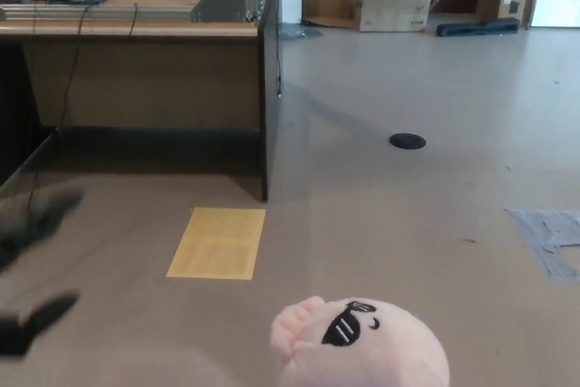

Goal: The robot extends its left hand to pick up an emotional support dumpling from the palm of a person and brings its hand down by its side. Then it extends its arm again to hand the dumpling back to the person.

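Note:
A pale pink plush dumpling [362,346] with a black sunglasses face and a pinched crest on its left side sits at the bottom edge of the head view. Whatever holds it up is below the picture and hidden. My left hand [32,265] comes in blurred at the left edge, well to the left of the dumpling and apart from it. Its dark fingers [41,215] are spread, with nothing between them. My right hand does not show.
A wooden desk [145,70] with a dark end panel stands at the upper left, with cables hanging under it. On the floor lie a yellow sheet [217,242], a black round disc [407,140] and a grey tape patch [553,237]. Cardboard boxes [390,6] stand at the back.

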